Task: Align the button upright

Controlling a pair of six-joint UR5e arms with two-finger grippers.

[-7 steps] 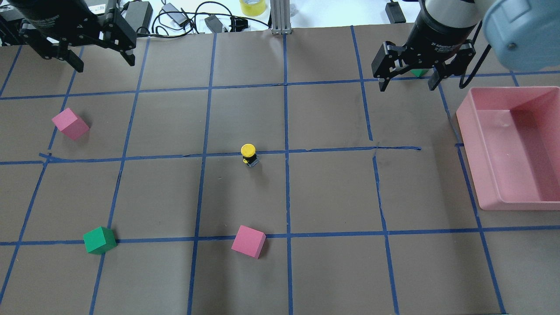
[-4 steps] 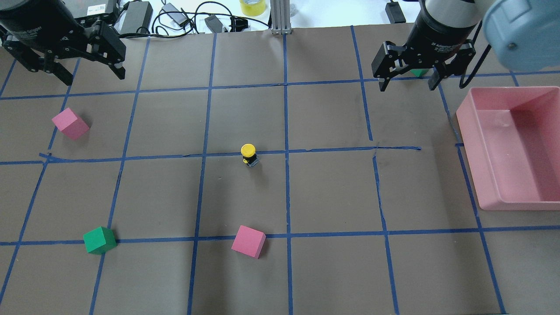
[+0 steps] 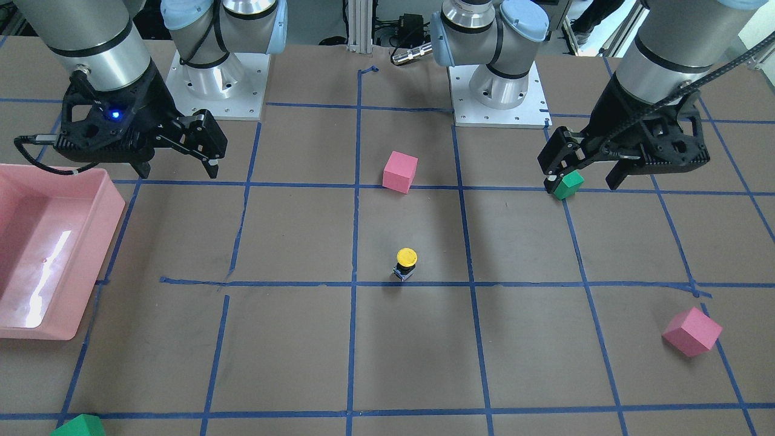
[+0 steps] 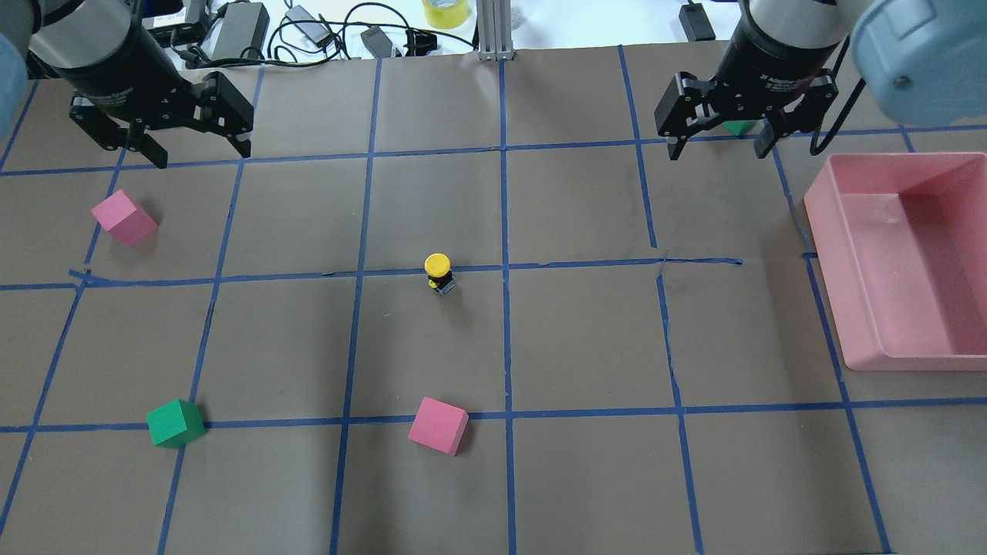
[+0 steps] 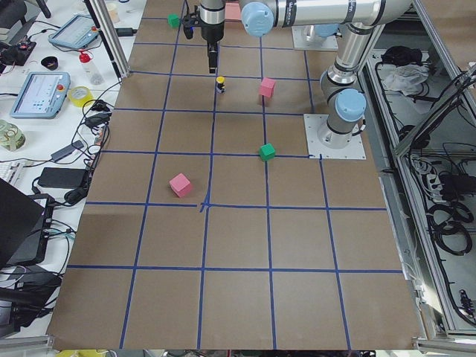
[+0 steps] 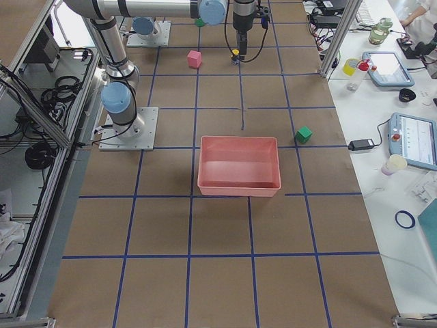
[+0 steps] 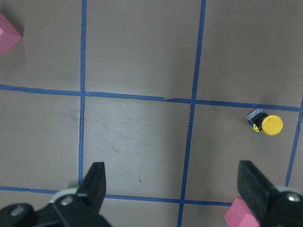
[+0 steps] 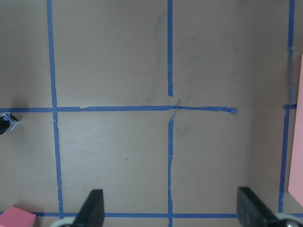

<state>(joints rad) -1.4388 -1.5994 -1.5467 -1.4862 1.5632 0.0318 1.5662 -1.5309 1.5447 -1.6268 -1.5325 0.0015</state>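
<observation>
The button (image 4: 438,271) stands upright near the table's middle on a blue tape line, yellow cap up, black body on a small grey base. It also shows in the front view (image 3: 405,263) and at the right of the left wrist view (image 7: 265,124); only its base shows at the left edge of the right wrist view (image 8: 8,124). My left gripper (image 4: 202,154) is open and empty, high at the far left. My right gripper (image 4: 719,153) is open and empty at the far right. Both are well away from the button.
A pink bin (image 4: 840,285) sits at the right edge. Pink cubes lie at the left (image 4: 123,218) and near front (image 4: 438,425). One green cube (image 4: 176,423) is at the front left, another (image 4: 740,128) behind my right gripper. Cables and a tape roll line the far edge.
My left gripper has come down a little, still open. The right arm and the button have not moved.
</observation>
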